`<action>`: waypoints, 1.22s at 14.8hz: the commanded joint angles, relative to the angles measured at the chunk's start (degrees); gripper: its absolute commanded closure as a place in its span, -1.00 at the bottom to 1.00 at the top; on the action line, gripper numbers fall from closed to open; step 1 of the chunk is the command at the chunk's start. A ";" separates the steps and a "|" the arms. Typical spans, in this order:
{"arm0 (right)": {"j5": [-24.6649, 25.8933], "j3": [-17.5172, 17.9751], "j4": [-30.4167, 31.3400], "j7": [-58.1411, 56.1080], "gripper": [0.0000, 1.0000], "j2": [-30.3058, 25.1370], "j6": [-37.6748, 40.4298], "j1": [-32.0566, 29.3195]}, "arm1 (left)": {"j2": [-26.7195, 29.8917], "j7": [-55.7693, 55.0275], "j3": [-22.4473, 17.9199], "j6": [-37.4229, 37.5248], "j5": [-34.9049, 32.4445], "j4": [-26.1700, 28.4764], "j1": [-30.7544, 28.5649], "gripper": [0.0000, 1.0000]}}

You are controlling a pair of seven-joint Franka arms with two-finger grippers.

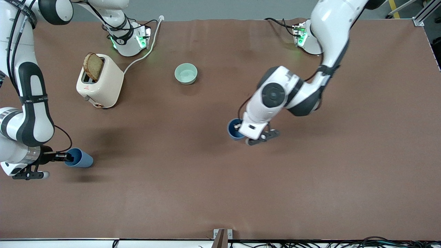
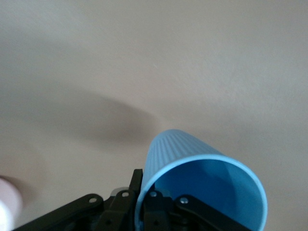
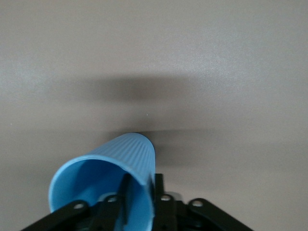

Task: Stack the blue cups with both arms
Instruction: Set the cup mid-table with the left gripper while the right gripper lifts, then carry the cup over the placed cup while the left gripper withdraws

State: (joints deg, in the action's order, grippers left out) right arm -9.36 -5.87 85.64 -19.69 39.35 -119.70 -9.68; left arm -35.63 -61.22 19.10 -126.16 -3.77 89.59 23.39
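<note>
Overhead, the left white jointed robot arm (image 1: 296,93) reaches over mid-table, its black two-finger gripper (image 1: 241,131) pinching the rim of one ribbed matte blue plastic cup (image 1: 233,128), one finger inside. Toward the right arm's end, the right gripper (image 1: 63,157) is closing on the rim of the second blue cup (image 1: 80,158), upright on the brown table (image 1: 220,193).

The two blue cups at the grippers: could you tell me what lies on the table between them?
Nothing: in the front view, only bare brown table lies between the right gripper's cup and the left gripper's cup.
</note>
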 commanded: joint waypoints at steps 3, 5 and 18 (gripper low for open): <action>-0.84 0.94 -0.39 -0.26 0.94 -6.81 9.29 1.32 | -6.64 -7.94 -1.26 -2.77 -5.63 -3.10 4.46 0.85; -0.05 0.94 -0.30 4.37 0.94 -11.03 11.94 3.87 | -7.26 -8.30 -1.35 -3.13 -5.63 -3.10 5.17 0.61; -0.31 23.16 -0.30 43.56 0.94 -17.56 12.66 9.32 | 23.21 22.76 -2.58 29.64 -6.95 -10.49 -13.44 -1.00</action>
State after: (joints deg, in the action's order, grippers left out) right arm -9.74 13.84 83.60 17.70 23.00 -105.46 -0.24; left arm -18.49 -46.84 16.47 -98.82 -10.02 76.31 13.59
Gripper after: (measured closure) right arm 0.956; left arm 0.000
